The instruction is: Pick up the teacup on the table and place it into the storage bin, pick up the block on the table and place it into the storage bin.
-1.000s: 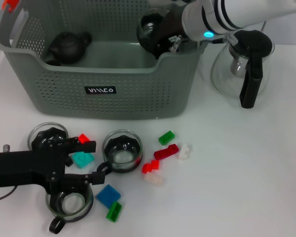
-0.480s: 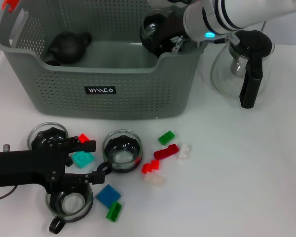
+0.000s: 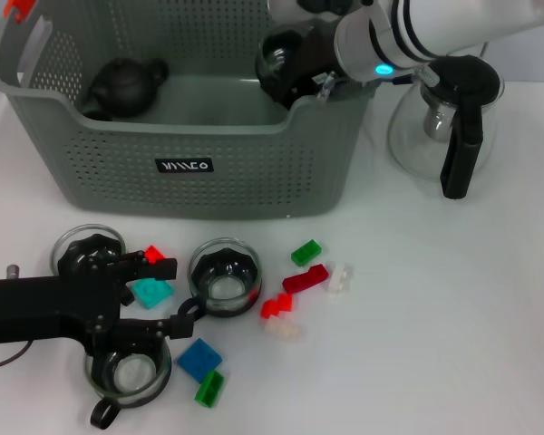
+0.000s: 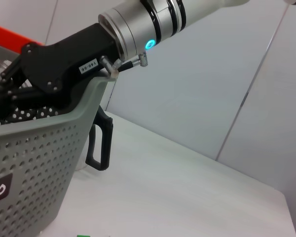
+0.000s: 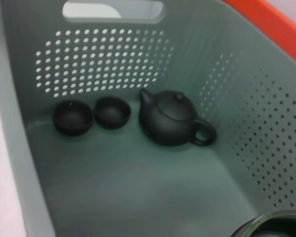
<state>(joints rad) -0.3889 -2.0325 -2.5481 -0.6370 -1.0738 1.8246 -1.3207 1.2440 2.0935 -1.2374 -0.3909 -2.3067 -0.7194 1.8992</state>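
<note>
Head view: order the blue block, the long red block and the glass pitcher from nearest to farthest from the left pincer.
From the left pincer, above the table's left front:
1. Blue block, just beside it at the front.
2. Long red block, mid-table.
3. Glass pitcher, far right, beside the storage bin.

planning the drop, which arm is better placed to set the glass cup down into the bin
Right. The right gripper already holds a glass teacup over the storage bin; the left gripper hovers above the cups on the table.
</note>
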